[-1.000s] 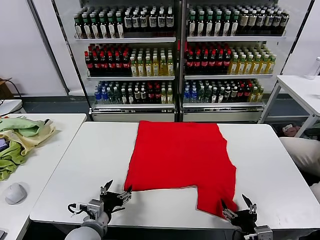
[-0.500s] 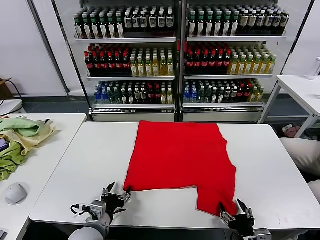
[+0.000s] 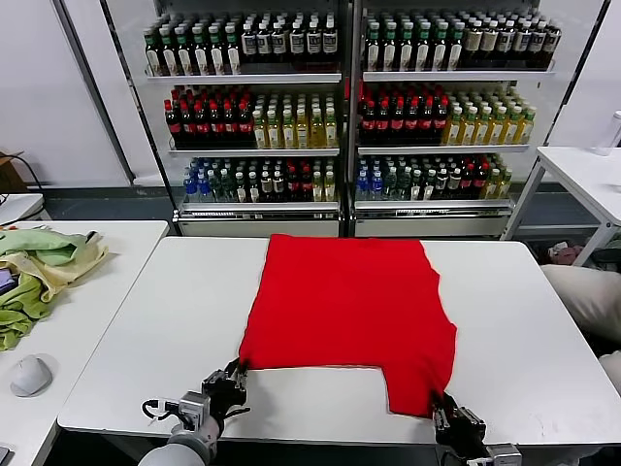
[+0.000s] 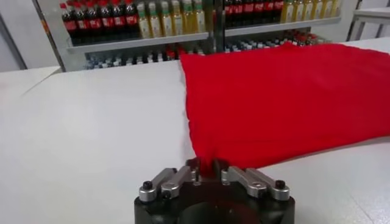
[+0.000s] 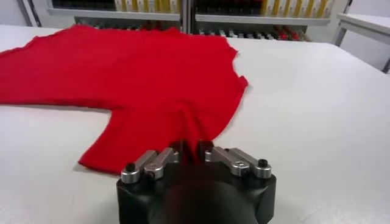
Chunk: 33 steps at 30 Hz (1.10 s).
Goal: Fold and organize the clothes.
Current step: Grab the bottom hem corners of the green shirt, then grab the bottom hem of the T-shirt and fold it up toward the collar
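- Left wrist view: the left gripper (image 4: 206, 170) has its jaws clamped on the near left corner of the shirt (image 4: 286, 100), red cloth puckered up between the metal fingers.
- Right wrist view: the right gripper (image 5: 190, 152) is clamped together on the shirt's (image 5: 140, 79) near right corner, the fabric drawn into a small ridge at the pinch.
- Head view: the left gripper (image 3: 231, 377) and right gripper (image 3: 448, 416) sit at the near edge of the table (image 3: 146, 320), one at each near corner of the shirt (image 3: 349, 311).
- The shirt is plain bright red, soft, lying flat in the middle of the white table, its near edge stepped, longer on the right.
- A second ago both sets of jaws stood wide apart just short of the hem; they have since closed and nudged forward onto it.
- Pale green and yellow cloths (image 3: 39, 267) are heaped on a side table far left; bottle shelves (image 3: 349, 116) stand beyond.
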Tool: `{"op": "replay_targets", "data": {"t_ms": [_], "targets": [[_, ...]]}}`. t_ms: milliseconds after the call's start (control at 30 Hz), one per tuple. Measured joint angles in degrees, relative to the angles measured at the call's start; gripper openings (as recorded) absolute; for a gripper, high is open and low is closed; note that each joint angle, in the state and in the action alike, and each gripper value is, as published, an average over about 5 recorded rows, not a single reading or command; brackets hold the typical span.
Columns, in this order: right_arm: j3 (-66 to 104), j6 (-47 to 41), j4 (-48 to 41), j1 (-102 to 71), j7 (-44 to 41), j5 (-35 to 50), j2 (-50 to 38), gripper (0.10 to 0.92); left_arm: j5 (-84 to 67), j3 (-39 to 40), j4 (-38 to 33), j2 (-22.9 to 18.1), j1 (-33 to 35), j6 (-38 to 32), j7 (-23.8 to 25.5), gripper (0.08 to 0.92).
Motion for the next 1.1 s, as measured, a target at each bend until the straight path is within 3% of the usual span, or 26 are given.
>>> {"op": "replay_targets", "data": {"t_ms": [167,467,933,1100], "targets": [[2.04,0.44,2.44,-1.54,-1.94,1.13,-1.33,0.113,0.44,-0.5,-0.76,0.51,0.86,-0.57,0.02,0.086],[5.7,1.07,8.32,-8.14,-4.93,-0.07,-1.78,0.113,0.21,-3.23,-5.29,3.57,5.87,-1.27,-1.2,0.085],[6.26,1.17,13.6,-11.63,-4.38,-3.58,-0.08,0.113,-2.11,-12.32,-17.93,8.66,21.29,0.96,-4.89,0.085],[4.44,-0.53,12.55,-6.42,-3.06,-3.65,0.58,0.113,-3.36,-14.36,-19.67,9.1,21.63,1.21,-5.05,0.085]]}}
